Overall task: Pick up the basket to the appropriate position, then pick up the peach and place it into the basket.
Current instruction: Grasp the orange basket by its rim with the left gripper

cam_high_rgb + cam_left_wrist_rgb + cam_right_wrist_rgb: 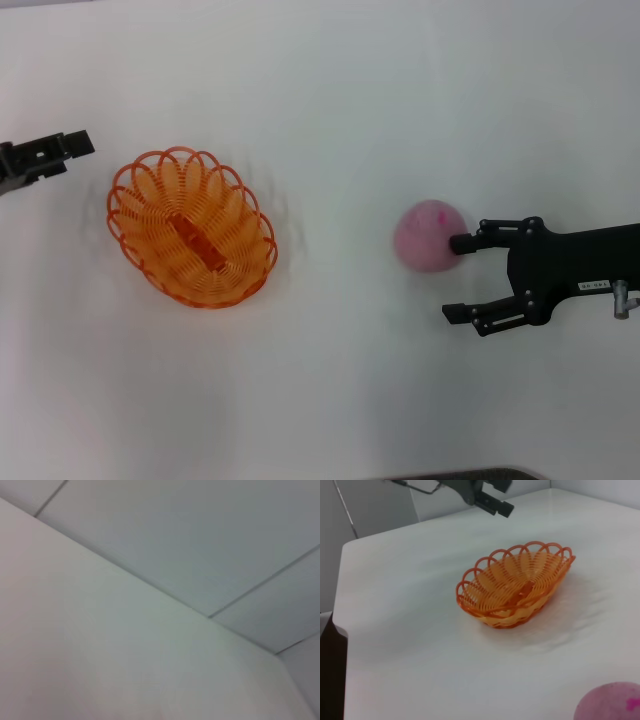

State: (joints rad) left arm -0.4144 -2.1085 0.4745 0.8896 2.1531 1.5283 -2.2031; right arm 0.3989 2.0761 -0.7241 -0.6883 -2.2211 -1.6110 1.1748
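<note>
A bare white table (330,90) is filling the head view, and nothing is lying between the task's things. The basket (192,226) is sitting upright on the table's left side, nothing inside it but its own flat orange strip. The left gripper (78,145) is hanging at the far left edge, just beside the basket's rim but apart from it; its fingers are spread. Its wrist camera is showing only the white table top and pale wall panels.

The peach (430,236) is lying on the table well to the right of the basket. The right gripper (455,278) is reaching in from the right with its fingers spread wide; the far finger's tip is touching the peach's right side, while the near finger is pointing past it over bare table.
</note>
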